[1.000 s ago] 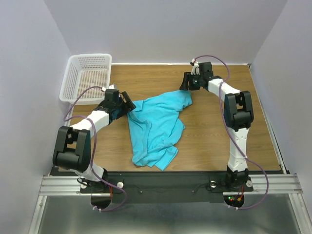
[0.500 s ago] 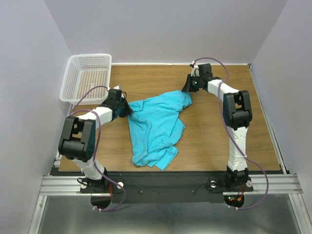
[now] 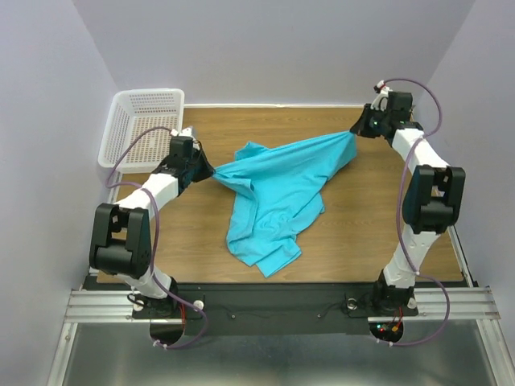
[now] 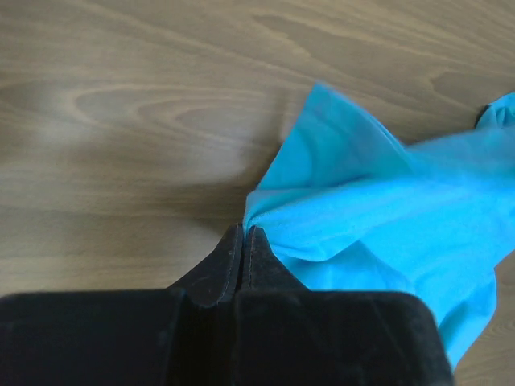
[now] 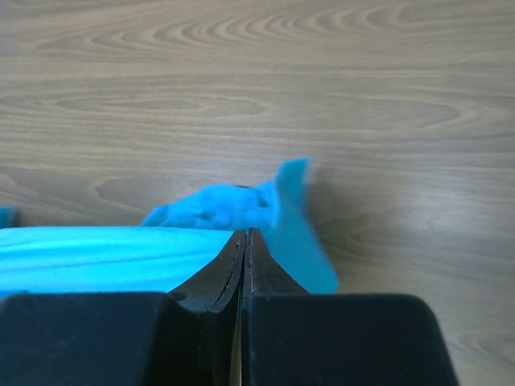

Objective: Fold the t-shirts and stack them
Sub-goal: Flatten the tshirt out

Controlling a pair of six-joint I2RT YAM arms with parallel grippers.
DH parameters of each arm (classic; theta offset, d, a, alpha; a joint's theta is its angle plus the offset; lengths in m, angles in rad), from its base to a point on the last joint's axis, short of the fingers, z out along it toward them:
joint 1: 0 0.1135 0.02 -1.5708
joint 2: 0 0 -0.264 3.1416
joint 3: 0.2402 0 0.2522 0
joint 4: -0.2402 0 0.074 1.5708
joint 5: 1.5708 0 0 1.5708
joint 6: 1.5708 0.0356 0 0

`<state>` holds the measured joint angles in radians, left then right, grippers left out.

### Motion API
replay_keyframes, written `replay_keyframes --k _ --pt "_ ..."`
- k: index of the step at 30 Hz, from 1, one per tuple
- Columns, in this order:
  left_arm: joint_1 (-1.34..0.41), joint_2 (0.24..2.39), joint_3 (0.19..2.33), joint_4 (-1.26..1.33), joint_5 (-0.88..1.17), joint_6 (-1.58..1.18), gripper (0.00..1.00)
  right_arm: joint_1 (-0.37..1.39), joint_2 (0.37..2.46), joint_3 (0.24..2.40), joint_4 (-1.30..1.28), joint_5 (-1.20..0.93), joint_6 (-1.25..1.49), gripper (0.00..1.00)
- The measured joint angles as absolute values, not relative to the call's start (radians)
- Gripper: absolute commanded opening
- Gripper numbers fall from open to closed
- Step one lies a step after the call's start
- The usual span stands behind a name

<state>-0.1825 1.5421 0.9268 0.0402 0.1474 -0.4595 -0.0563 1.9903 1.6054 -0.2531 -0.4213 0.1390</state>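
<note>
A turquoise-blue t-shirt [image 3: 282, 189] hangs stretched across the middle of the wooden table, its lower part bunched toward the near edge. My left gripper [image 3: 211, 172] pinches the shirt's left end; in the left wrist view its jaws [image 4: 244, 231] are shut on a fold of the t-shirt [image 4: 378, 209]. My right gripper [image 3: 355, 131] holds the far right end, pulled toward the back right corner. In the right wrist view the gripper [image 5: 244, 233] is shut on the t-shirt [image 5: 217, 213], with cloth spreading left and right of the tips.
A white mesh basket [image 3: 145, 125] stands at the back left corner, just behind the left arm. Grey walls close in the table [image 3: 386, 217] on three sides. A metal rail [image 3: 265, 301] with the arm bases runs along the near edge.
Both grippers have shut on the shirt. The right gripper has moved right and toward the back corner, drawing the cloth out taut between the two arms; the shirt's body shifted right.
</note>
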Motion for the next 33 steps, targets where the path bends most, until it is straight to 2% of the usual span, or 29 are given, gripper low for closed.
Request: replay_keyframes --k 7,12,14,15,16,17,18,19,21,24,26,30,33 --pt "-0.185 1.704 1.131 0.06 0.201 -0.425 0.0 -0.07 1.904 1.588 -0.248 -0.411 0.085 0.01" --pt "-0.183 1.861 1.309 0.049 0.169 -0.405 0.0 -0.056 2.068 1.79 -0.248 -0.425 0.095 0.01" --pt "-0.182 1.897 1.355 0.035 0.153 -0.397 0.1 -0.049 2.127 1.865 -0.253 -0.427 0.105 0.01" --pt "-0.182 1.924 1.387 0.031 0.141 -0.39 0.18 -0.043 2.191 1.933 -0.245 -0.425 0.112 0.06" --pt "-0.183 1.943 1.417 0.019 0.119 -0.38 0.36 -0.04 2.225 1.972 -0.246 -0.424 0.118 0.17" --pt "-0.183 1.956 1.436 0.012 0.109 -0.38 0.46 -0.034 2.281 2.038 -0.249 -0.422 0.125 0.29" --pt "-0.183 1.965 1.456 0.002 0.083 -0.375 0.52 -0.027 2.319 2.079 -0.245 -0.417 0.13 0.48" --pt "-0.183 1.97 1.474 -0.011 0.059 -0.366 0.6 -0.022 2.337 2.096 -0.243 -0.41 0.132 0.56" --pt "-0.182 1.972 1.51 -0.033 -0.005 -0.355 0.64 -0.002 2.362 2.104 -0.238 -0.395 0.128 0.68" --pt "-0.181 1.972 1.567 -0.05 -0.063 -0.335 0.68 0.024 2.352 2.07 -0.226 -0.379 0.113 0.75" --pt "-0.181 1.955 1.58 -0.051 -0.076 -0.318 0.69 0.04 2.292 1.969 -0.214 -0.367 0.091 0.78" --pt "-0.179 1.88 1.556 -0.079 -0.03 -0.307 0.69 0.049 2.022 1.628 -0.226 -0.4 0.012 0.79" --pt "-0.181 1.745 1.438 -0.082 0.066 -0.316 0.69 0.039 1.793 1.408 -0.254 -0.47 -0.025 0.77"
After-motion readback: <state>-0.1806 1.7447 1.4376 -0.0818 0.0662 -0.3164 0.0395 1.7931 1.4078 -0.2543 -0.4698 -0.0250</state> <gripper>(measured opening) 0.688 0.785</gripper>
